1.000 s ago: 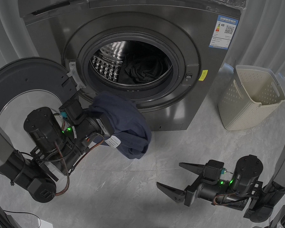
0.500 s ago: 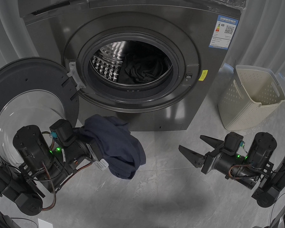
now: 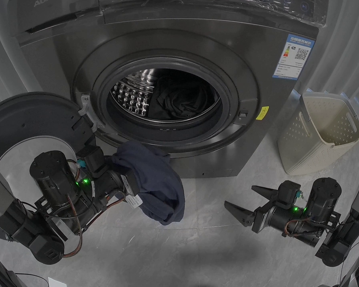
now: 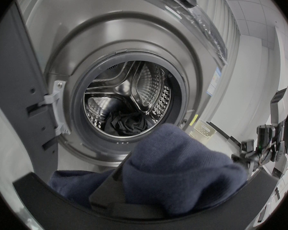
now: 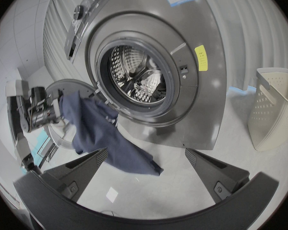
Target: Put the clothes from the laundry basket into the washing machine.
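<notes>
Washing machine (image 3: 60, 56): stands before me with its drum mouth (image 3: 163, 100) open and dark clothes (image 3: 179, 98) lying inside. I judge the load should go in high and centred, over the lower rim.
Door (image 3: 24, 120): swung wide on my left, beside my left arm. I should keep clear of it as I lift.
Laundry basket (image 3: 323, 132): on the floor to the machine's right, well apart from both arms.
Navy garment (image 3: 155, 180): hangs just below the drum's lip, its tail drooping toward the floor. I should raise it enough that the tail follows in.
Left gripper (image 3: 125, 178): clamped on the navy garment, cloth bunched over it.
Right gripper (image 3: 239, 196): spread wide, holding nothing, low over the floor.
</notes>
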### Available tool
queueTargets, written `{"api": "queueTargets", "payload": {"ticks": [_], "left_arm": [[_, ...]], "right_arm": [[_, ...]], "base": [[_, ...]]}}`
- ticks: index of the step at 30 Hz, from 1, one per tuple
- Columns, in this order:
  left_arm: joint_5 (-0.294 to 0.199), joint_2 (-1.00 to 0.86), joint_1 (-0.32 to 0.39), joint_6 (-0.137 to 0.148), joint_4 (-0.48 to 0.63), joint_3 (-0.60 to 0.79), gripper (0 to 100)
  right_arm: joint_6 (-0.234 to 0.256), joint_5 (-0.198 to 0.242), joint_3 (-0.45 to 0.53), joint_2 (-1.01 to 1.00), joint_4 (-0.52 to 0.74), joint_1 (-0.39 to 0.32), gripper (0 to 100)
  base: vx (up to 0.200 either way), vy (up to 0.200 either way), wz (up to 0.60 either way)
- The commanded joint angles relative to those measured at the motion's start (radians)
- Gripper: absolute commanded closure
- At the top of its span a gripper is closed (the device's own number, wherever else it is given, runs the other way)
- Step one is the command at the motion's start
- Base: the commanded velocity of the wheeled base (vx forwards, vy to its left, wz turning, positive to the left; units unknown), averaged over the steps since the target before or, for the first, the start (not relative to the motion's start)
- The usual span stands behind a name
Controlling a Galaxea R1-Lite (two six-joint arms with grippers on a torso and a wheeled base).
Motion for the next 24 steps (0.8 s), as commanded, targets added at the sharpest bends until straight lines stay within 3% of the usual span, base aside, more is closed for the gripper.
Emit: {"api": "queueTargets", "payload": {"ticks": [1, 12, 18, 24], "left_arm": [[-0.013, 0.045, -0.01, -0.002, 0.003, -0.053, 100], [-0.085, 0.084, -0.014, -0.006, -0.008, -0.109, 100], [-0.077, 0.184, -0.016, -0.006, 0.007, -0.223, 100], [-0.048, 0.308, -0.016, 0.02, 0.009, -0.35, 100]], "right_arm": [[-0.012, 0.0, 0.048, 0.029, -0.001, 0.025, 0], [-0.012, 0.0, 0.088, 0.023, -0.001, 0.109, 0], [-0.012, -0.001, 0.088, 0.023, -0.001, 0.131, 0], [-0.01, -0.003, 0.086, 0.016, -0.001, 0.141, 0]], "base": [[0.2, 0.0, 0.0], [0.2, 0.0, 0.0], [0.0, 0.0, 0.0], [0.0, 0.0, 0.0]]}}
